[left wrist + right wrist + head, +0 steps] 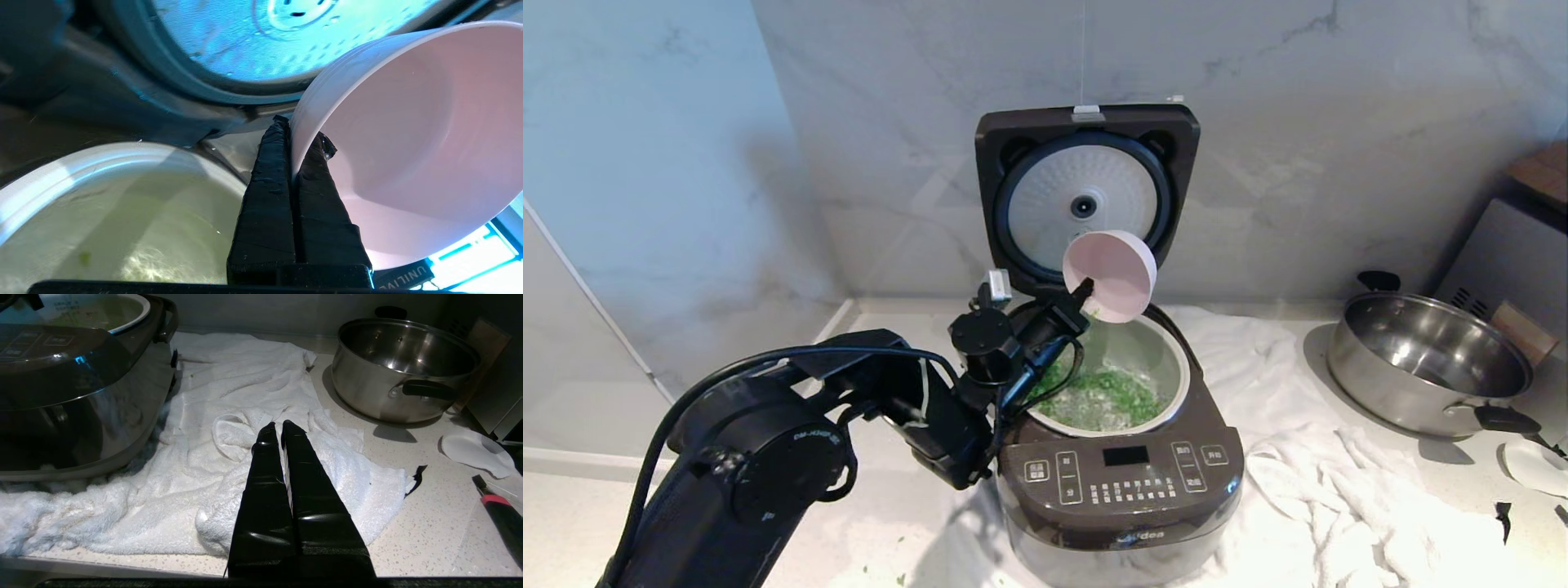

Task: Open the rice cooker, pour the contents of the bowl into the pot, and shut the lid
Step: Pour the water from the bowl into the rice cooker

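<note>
my left gripper is clamped on the rim of the bowl, tipped on its side over the pot, just in front of the raised lid. greens in pot. right gripper closed, idle over the towel.

A home kitchen: marble-look backsplash, speckled counter, rice cooker and steel pot (black-handled).

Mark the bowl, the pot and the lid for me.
bowl (1112,273): head view, on its pale pink inside, tipped over the cooker.
pot (1168,347): head view, on the bare white inner wall above the green bits.
lid (1086,193): head view, on the white dimpled disc of its raised underside.
</note>
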`<state>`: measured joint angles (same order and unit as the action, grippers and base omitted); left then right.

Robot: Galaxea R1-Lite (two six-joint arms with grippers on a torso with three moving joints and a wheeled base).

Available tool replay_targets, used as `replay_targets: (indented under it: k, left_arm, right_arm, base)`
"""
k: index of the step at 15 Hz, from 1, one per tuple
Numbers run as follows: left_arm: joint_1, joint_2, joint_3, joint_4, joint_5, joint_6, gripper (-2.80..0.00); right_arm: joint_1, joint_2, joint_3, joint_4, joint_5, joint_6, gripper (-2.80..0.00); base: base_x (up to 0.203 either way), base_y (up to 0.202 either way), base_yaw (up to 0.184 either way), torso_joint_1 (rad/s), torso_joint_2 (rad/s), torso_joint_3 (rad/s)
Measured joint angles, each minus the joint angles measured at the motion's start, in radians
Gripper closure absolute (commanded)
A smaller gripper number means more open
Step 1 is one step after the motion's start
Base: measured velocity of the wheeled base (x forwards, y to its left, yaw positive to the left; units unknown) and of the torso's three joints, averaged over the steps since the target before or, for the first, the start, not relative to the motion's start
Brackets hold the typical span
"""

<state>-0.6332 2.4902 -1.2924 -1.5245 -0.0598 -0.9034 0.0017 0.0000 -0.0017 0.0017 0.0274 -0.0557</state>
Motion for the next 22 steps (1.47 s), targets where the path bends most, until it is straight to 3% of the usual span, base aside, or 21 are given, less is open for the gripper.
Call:
replay_targets:
  k: [12, 17, 19, 22]
  left_arm:
    - [0.05, -0.023, 0.02, 0.007, -0.064, 0.003, 0.0]
    - [0.11, -0.11, 0.08, 0.015, -0.213, 0.038, 0.0]
    - [0.136, -0.188, 0.11, 0.099, -0.259, 0.054, 0.0]
    - [0.174, -0.326, 0.197, 0.328, -0.348, 0.178, 0.0]
  right_arm:
    - [0.0, 0.0, 0.0, 0.0, 0.0, 0.0, 0.0]
    - [0.0, 0.0, 0.0, 0.0, 0.0, 0.0, 0.0]
    - [0.0, 0.0, 0.0, 0.0, 0.0, 0.0, 0.0]
    - [0.0, 0.0, 0.0, 0.0, 0.0, 0.0, 0.0]
  base:
    - [0.0, 0.0, 0.0, 0.0, 0.0, 0.0]
    - [0.0, 0.0, 0.0, 0.0, 0.0, 0.0]
    - [0.0, 0.0, 0.0, 0.0, 0.0, 0.0]
    - [0.0, 0.0, 0.0, 0.0, 0.0, 0.0]
